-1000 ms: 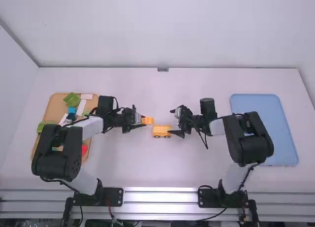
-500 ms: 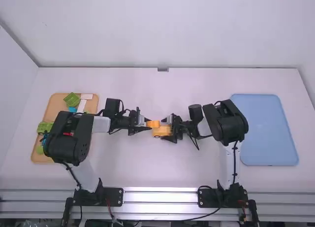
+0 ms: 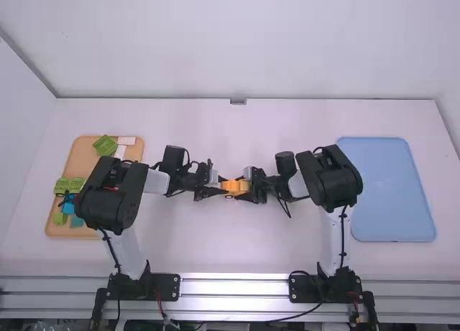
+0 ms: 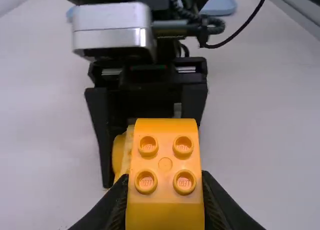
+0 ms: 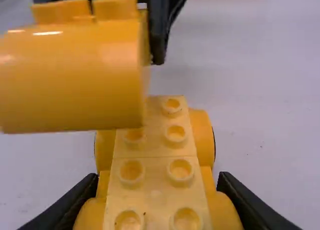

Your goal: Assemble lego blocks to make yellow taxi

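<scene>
In the high view my left gripper [image 3: 215,189] is near the middle of the table, facing my right gripper [image 3: 251,187]. An orange block [image 4: 165,157] with four studs is clamped by my left gripper [image 4: 165,195]. The pale yellow wheeled base [image 5: 156,177] sits between the fingers of my right gripper [image 5: 159,187], gripped at its sides. In the right wrist view the orange block [image 5: 72,78] hangs over the base's far end, partly covering its studs; whether they touch I cannot tell.
At the left a wooden tray [image 3: 77,159] holds green, blue and white pieces, partly beneath the left arm. A blue tray [image 3: 392,191] lies at the right.
My right gripper has come left onto the wheeled base and closed on it. My left gripper, holding the orange block, has moved right and toward the near edge, to the base.
</scene>
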### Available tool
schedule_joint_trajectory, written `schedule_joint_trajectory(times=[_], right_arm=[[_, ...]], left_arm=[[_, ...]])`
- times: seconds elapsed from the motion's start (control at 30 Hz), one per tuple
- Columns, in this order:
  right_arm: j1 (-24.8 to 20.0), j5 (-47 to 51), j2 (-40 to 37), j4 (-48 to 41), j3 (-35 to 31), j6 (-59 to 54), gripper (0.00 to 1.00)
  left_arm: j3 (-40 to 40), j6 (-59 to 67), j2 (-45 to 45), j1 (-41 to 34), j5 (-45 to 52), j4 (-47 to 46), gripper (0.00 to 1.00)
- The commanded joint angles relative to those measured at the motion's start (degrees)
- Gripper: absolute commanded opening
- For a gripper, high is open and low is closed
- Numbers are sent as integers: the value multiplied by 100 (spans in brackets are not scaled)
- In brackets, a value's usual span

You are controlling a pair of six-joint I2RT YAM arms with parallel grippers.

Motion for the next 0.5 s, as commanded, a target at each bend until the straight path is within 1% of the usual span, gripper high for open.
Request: schedule_joint_trajectory(times=[0.0,0.1,0.33,0.47], right_arm=[[-24,-271,83,-155,55,-413,37],[-24,-345,83,-317,59,-715,36],[-24,-291,83,-323,63,-719,36],[-24,-291,83,-323,59,-719,36]], left_arm=[[50,-225,26,-15,-144,15,10],[48,-205,83,-15,-166,20,10],[48,-210,131,-186,-236,-48,10],[48,-210,133,-343,-496,-24,7]])
